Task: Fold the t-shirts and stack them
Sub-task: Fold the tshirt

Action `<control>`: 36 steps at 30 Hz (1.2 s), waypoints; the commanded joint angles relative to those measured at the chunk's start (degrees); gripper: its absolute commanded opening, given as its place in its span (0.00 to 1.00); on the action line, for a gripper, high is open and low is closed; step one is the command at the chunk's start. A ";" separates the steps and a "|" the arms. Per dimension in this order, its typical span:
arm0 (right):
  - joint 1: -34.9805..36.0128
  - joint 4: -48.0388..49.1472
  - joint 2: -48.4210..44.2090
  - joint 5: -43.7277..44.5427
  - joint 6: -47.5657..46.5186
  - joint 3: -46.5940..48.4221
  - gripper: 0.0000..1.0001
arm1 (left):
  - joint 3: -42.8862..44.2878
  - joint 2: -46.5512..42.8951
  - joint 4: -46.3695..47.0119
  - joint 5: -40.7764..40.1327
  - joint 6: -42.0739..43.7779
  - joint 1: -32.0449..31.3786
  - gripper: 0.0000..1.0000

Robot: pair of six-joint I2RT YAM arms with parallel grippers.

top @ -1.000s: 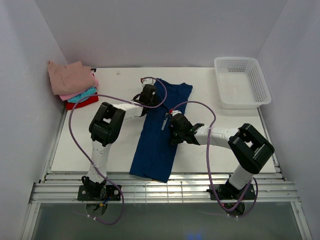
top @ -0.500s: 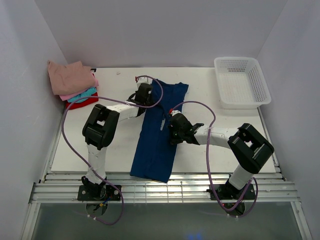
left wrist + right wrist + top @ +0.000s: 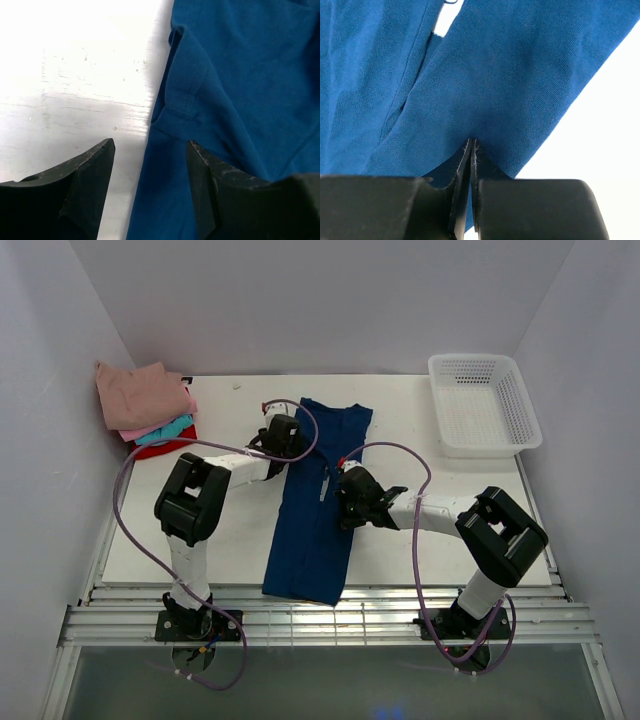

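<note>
The navy tee (image 3: 318, 510) overhangs the table's (image 3: 200, 540) near edge, with white tabletop showing on both sides. At mid-shirt the right gripper (image 3: 471, 142) is closed, pinching a fold. Farther back, the left gripper (image 3: 150, 145) stands parted over the tee's left edge. It has just let go, and the shirt's far part lies farther left than before.

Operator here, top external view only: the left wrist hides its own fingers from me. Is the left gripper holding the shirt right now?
Observer: No. In the left wrist view the left gripper stands open with nothing clamped. The edge of the navy t-shirt runs between its fingers.
Operator: Where do the two fingers sit?
Observer: One is over bare table, the other over blue cloth, near a folded sleeve hem.
Operator: And the right gripper?
Observer: In the right wrist view the right gripper is shut. The cloth puckers at its tips, so it looks pinched.
</note>
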 commanded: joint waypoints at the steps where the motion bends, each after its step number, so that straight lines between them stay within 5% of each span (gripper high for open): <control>1: 0.88 -5.48 1.68 -0.62 0.12 -0.15 0.08 | -0.71 -7.95 -0.30 0.16 -1.50 0.37 0.70; 6: 0.97 -5.56 -0.95 2.54 0.12 0.03 0.08 | -3.79 -13.95 3.56 -0.21 -1.77 0.37 0.65; 10: -0.34 -7.93 -1.92 7.64 -2.17 7.47 0.08 | 3.83 -10.09 3.13 2.69 0.16 0.46 0.34; 11: -1.13 -7.85 -1.84 7.56 -2.60 8.80 0.08 | 5.86 -8.69 2.17 3.57 0.34 0.63 0.16; 14: -6.65 -7.68 0.17 6.86 -4.71 15.13 0.08 | 15.07 -0.97 0.84 8.31 0.61 0.99 0.00; 23: -17.57 -6.89 16.25 -1.48 -12.01 36.38 0.08 | 30.39 12.59 -5.13 14.74 2.28 2.13 0.00; 36: -23.20 -3.63 31.21 -10.46 -13.07 47.49 0.08 | 28.20 14.44 -4.35 15.44 2.28 4.24 0.00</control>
